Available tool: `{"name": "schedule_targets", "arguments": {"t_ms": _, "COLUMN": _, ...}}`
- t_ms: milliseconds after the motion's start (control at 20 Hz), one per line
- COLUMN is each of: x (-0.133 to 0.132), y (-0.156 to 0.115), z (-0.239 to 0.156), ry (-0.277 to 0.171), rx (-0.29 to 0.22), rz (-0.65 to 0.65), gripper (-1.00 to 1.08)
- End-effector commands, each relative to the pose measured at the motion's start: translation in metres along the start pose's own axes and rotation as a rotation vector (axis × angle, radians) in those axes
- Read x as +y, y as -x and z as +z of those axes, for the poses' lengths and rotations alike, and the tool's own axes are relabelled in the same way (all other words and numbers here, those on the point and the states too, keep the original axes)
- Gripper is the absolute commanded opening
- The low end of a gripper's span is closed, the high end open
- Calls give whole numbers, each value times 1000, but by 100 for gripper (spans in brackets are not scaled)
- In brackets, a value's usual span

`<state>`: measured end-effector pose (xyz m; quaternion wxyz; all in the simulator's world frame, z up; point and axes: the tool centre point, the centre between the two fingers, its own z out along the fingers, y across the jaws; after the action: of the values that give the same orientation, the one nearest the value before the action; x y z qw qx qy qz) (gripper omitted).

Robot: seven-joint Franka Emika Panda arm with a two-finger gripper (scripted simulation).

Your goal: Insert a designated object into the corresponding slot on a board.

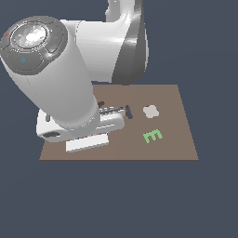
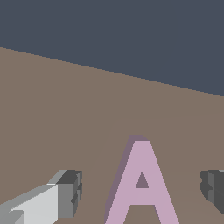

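In the wrist view the pale lilac-pink letter "A" block [image 2: 141, 192] lies flat on the brown board [image 2: 65, 113]. My gripper [image 2: 142, 194] is open and low over it. One finger [image 2: 68, 194] stands on each side of the block, with a clear gap to the letter. In the exterior view the arm covers the block and the fingers. A dark shape [image 1: 128, 112] shows on the board [image 1: 176, 148] beside the arm. It may be part of the "A" slot, but I cannot tell.
A green "E" [image 1: 152, 135] lies on the board toward the exterior view's right. A pale beige blob shape [image 1: 150, 111] sits just behind it. The arm's bulk hides the board's left half in the exterior view. Dark floor surrounds the board.
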<state>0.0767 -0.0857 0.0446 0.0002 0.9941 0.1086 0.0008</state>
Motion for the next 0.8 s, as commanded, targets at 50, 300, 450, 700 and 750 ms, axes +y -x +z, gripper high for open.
{"name": "schedule_targets", "arguments": {"t_ms": 50, "x": -1, "y": 1, "z": 11, "ry": -1, "rx": -2, "rz": 0, "gripper": 100}}
{"name": "schedule_targets", "arguments": {"t_ms": 300, "x": -1, "y": 1, "z": 15, "ry": -1, "rx": -2, "rz": 0, "gripper": -100}}
{"name": "schedule_targets", "arguments": {"t_ms": 450, "x": -1, "y": 1, "z": 15, "ry": -1, "rx": -2, "rz": 0, "gripper": -100}}
{"name": "schedule_targets", "arguments": {"t_ms": 700, "x": -1, "y": 1, "z": 15, "ry": -1, "rx": -2, "rz": 0, "gripper": -100}}
{"name": "schedule_targets", "arguments": {"t_ms": 750, "x": -1, "y": 1, "z": 14, "ry": -1, "rx": -2, "rz": 0, "gripper": -100}}
